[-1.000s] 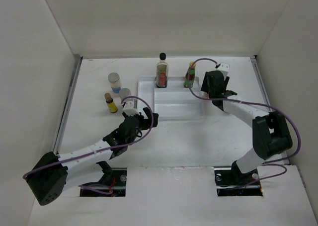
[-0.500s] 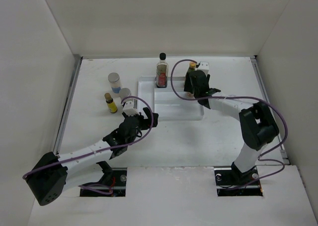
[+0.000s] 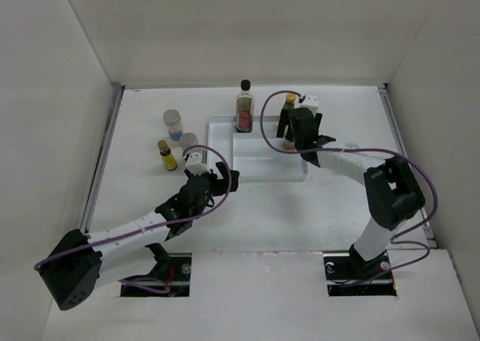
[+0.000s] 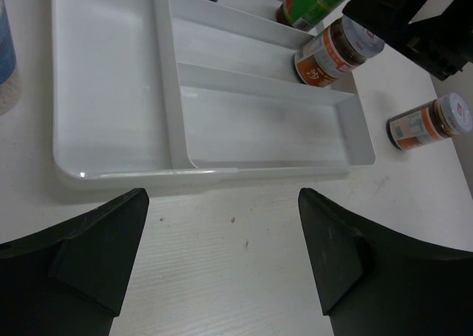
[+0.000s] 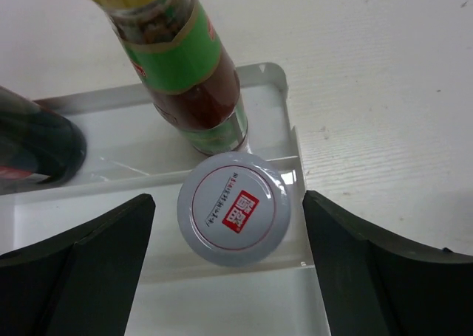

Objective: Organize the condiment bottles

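You've seven containers: one black-capped bottle (image 3: 244, 109), one sauce bottle (image 5: 185, 70) and one pale-lidded jar (image 5: 235, 219) in the tray (image 4: 111, 77), the jar just released inside the parted right gripper (image 5: 229, 201). A second pale-lidded jar (image 4: 425, 123) stands outside. Two grey-lidded jars (image 3: 172, 121) and one tiny yellow bottle (image 3: 167, 157) stand beside the parted left gripper (image 4: 222, 196).

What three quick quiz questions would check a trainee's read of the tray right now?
1. True or false: the left gripper holds a jar.
2. The pale-lidded jar between the open fingers of the right gripper stands: A) in the white tray; B) on the bare table; C) on top of another bottle.
3. What colour is the cap of the sauce bottle just behind that jar?
Key: 1 false, it is open and empty; 2 A; 3 yellow.
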`<state>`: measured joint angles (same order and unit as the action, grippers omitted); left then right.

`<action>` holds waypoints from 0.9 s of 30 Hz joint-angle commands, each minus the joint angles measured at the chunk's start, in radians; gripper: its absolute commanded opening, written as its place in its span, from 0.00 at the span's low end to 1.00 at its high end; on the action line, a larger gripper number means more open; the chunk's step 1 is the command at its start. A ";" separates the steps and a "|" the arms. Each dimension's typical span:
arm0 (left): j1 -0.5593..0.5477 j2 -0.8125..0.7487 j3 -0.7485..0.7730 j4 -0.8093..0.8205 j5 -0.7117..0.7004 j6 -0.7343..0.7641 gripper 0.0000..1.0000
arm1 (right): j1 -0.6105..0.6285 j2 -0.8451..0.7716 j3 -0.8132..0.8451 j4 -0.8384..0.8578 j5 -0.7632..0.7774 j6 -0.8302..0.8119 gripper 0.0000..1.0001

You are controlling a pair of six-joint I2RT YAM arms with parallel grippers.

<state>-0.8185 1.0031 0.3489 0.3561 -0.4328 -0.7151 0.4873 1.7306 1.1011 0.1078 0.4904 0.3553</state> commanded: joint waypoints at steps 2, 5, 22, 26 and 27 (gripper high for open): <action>-0.001 -0.011 -0.005 0.061 0.006 -0.007 0.82 | -0.055 -0.178 -0.081 0.078 0.020 0.028 0.90; -0.008 -0.006 -0.005 0.064 0.012 -0.006 0.82 | -0.147 -0.285 -0.171 0.061 0.056 0.053 0.91; -0.034 0.060 -0.021 0.169 0.088 0.000 0.82 | -0.344 -0.295 -0.268 -0.166 0.116 0.102 0.99; -0.031 0.049 -0.025 0.162 0.091 0.000 0.82 | -0.344 -0.246 -0.247 -0.157 0.088 0.106 0.87; -0.031 0.046 -0.025 0.161 0.091 0.000 0.82 | -0.344 -0.244 -0.247 -0.157 0.089 0.111 0.83</action>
<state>-0.8570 1.0752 0.3393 0.4679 -0.3573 -0.7147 0.1444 1.4807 0.8173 -0.0612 0.6025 0.4492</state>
